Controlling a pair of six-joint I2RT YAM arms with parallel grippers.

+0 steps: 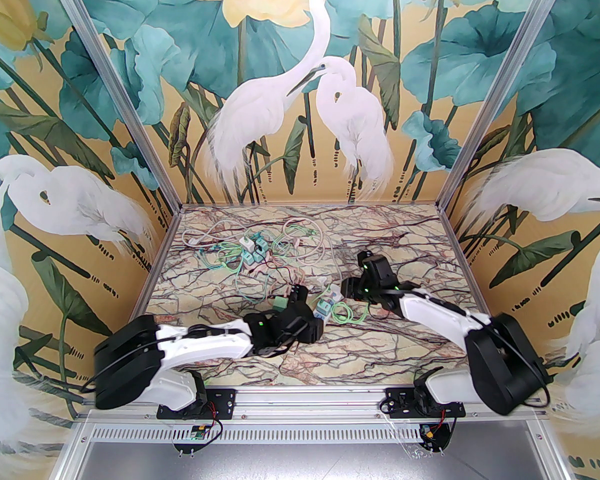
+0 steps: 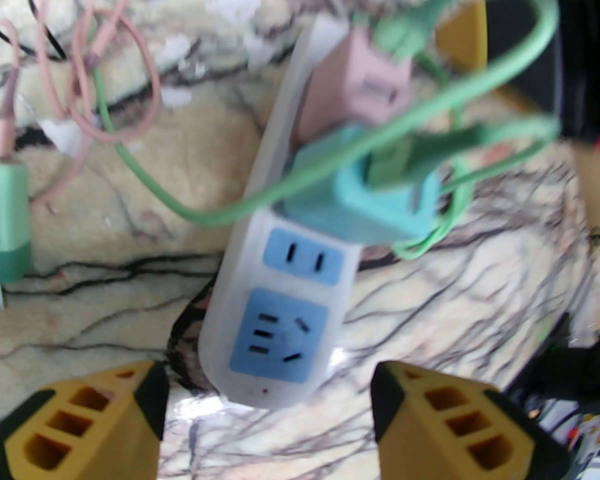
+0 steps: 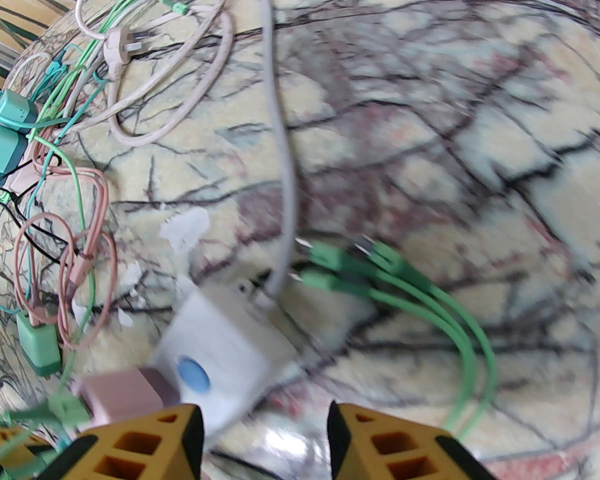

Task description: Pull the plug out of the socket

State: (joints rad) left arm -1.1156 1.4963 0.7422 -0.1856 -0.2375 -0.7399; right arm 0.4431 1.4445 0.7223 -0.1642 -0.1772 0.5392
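Observation:
A white power strip (image 2: 280, 293) with blue sockets lies on the marble table between my two grippers. A teal plug (image 2: 375, 203) and a pink plug (image 2: 365, 88) stand plugged into it, with green cable looped over them. My left gripper (image 2: 267, 408) is open, and the strip's near end lies between its yellow fingertips (image 2: 150, 393) without touching them. My right gripper (image 3: 265, 438) is open at the strip's other end (image 3: 220, 348), where the blue button is. The pink plug (image 3: 120, 393) sits just left of it. From above, the strip (image 1: 327, 303) lies between both grippers.
A loose green adapter (image 2: 2, 218) lies left of the strip, trailing a pink cable. Green connector ends (image 3: 330, 268) and the strip's grey cord (image 3: 282, 168) run across the table. A tangle of cables and plugs (image 1: 250, 253) sits at the back left.

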